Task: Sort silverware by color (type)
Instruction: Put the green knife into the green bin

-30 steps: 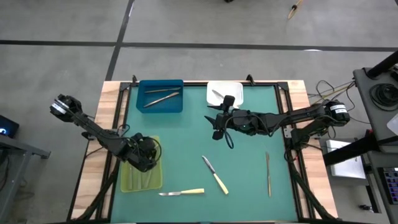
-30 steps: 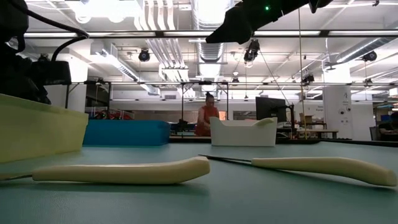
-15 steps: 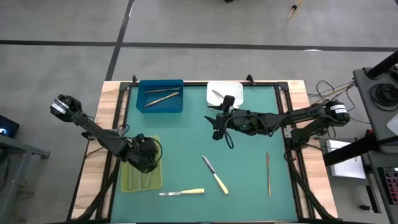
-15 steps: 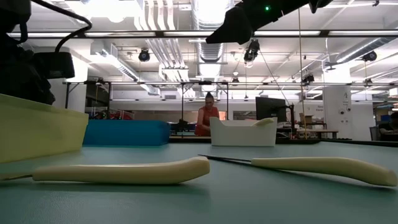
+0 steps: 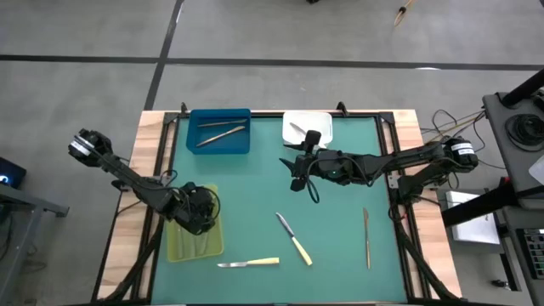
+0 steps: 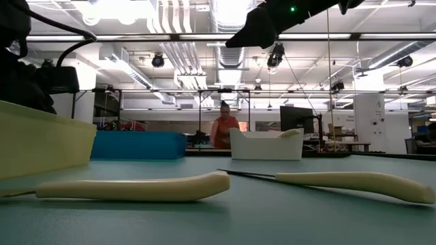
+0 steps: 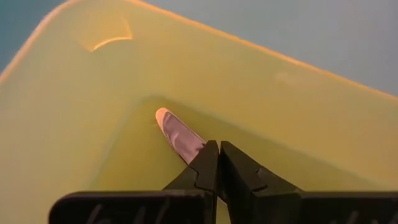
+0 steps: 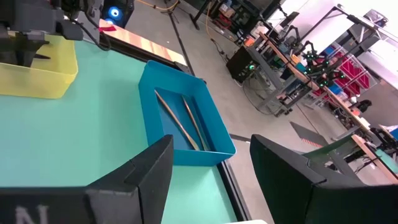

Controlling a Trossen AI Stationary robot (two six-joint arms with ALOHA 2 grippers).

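Dipping into the glossy yellow-green plastic tray point(image 7: 298, 112), the left gripper point(image 7: 219, 163) pinches a pale-handled knife point(image 7: 180, 135); the right gripper point(image 5: 299, 163) hovers partly open, empty.

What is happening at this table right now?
The robot is sorting silverware into trays. The left gripper, jaws shut, is down in the yellow-green tray, at a knife blade. The right gripper waits open near the white tray. Two yellow-handled knives and a brown utensil lie unsorted.

I count three trays: blue point(image 5: 219, 131), white point(image 5: 307, 127), yellow-green point(image 5: 193, 235). Two yellow-handled knives point(image 5: 294, 239) at six o'clock, one brown utensil point(image 5: 366, 237) at four, two in blue tray.
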